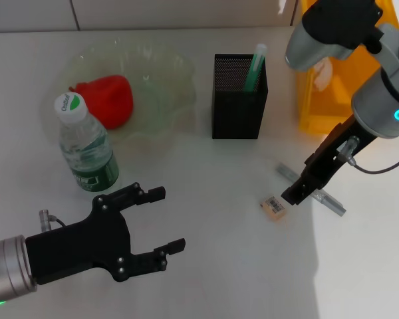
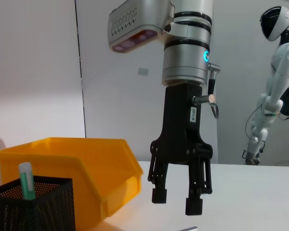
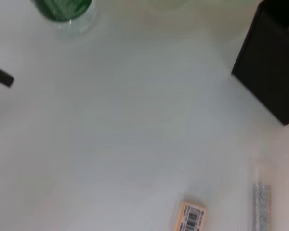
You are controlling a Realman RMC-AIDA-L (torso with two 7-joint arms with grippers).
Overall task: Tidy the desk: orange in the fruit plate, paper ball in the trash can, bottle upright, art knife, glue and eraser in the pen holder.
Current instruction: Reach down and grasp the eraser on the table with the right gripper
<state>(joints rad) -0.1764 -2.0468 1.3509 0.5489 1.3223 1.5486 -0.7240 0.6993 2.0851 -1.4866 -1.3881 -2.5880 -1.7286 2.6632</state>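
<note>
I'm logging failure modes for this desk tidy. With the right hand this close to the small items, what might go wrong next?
The right hand hangs open just above the table between the eraser and the art knife, so closing in on one may nudge the other. Both lie flat, so its fingers might scrape the table or slip off. The pen holder already holds a green stick, leaving less room.

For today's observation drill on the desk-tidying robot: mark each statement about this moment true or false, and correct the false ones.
1. The orange lies in the fruit plate. False: a red pepper lies there.
2. The bottle lies on its side. False: it stands upright.
3. The eraser is inside the pen holder. False: it lies on the desk, near the right gripper.
4. The left gripper is open and holds nothing. True.
5. The pen holder is empty. False: a green stick stands in it.
</note>
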